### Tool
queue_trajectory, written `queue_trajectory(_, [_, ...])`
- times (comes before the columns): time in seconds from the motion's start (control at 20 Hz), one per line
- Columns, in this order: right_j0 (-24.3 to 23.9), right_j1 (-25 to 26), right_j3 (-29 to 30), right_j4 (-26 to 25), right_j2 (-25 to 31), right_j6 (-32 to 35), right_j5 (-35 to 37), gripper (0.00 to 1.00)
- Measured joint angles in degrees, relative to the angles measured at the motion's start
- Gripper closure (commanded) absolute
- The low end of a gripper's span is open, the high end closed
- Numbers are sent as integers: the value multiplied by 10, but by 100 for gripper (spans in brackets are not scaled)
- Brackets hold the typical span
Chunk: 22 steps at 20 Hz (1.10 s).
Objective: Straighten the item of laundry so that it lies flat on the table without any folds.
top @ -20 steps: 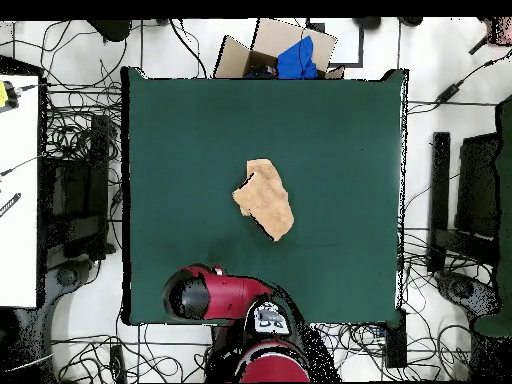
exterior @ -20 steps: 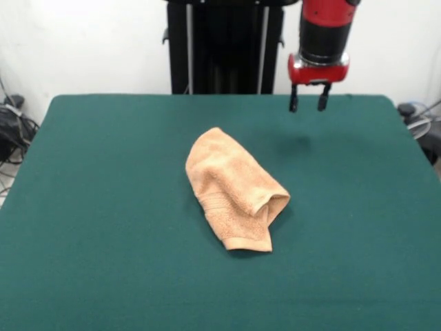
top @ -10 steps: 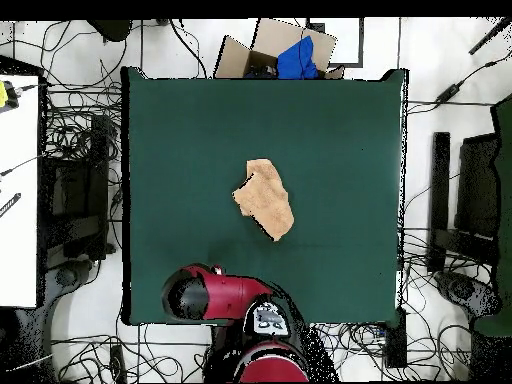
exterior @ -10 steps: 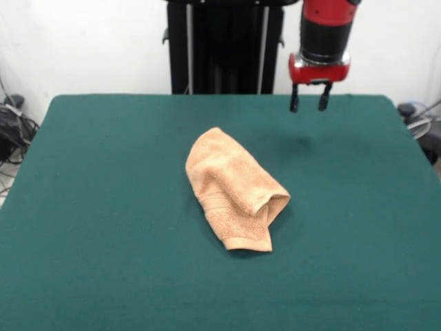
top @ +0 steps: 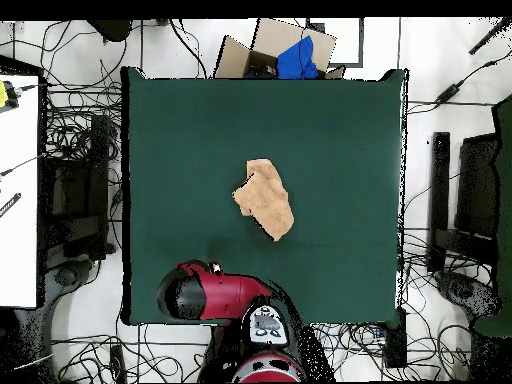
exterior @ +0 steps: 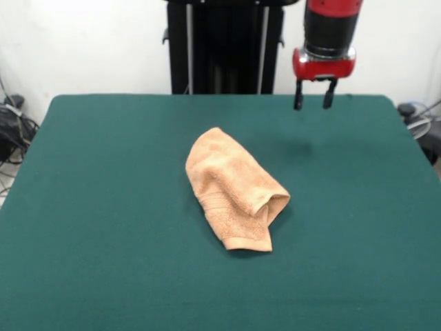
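You have all the straightening left: the towel (exterior: 236, 189) lies near the middle of the table (exterior: 103, 172), folded over itself into a rumpled bundle with a looped opening at one end. The gripper (exterior: 313, 102) hangs well apart above the far edge, fingers parted, holding nothing.

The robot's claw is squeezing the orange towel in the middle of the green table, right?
Not quite. The gripper is open and holds nothing; it hangs above the table's far edge, apart from the towel. The front view shows this. The towel is in the middle.
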Motion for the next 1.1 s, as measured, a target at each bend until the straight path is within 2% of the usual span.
queue_trajectory(0.65, [8,-37,0,1,0,0,0,0])
queue_trajectory(1.1, [25,-86,1,9,0,0,33,0])
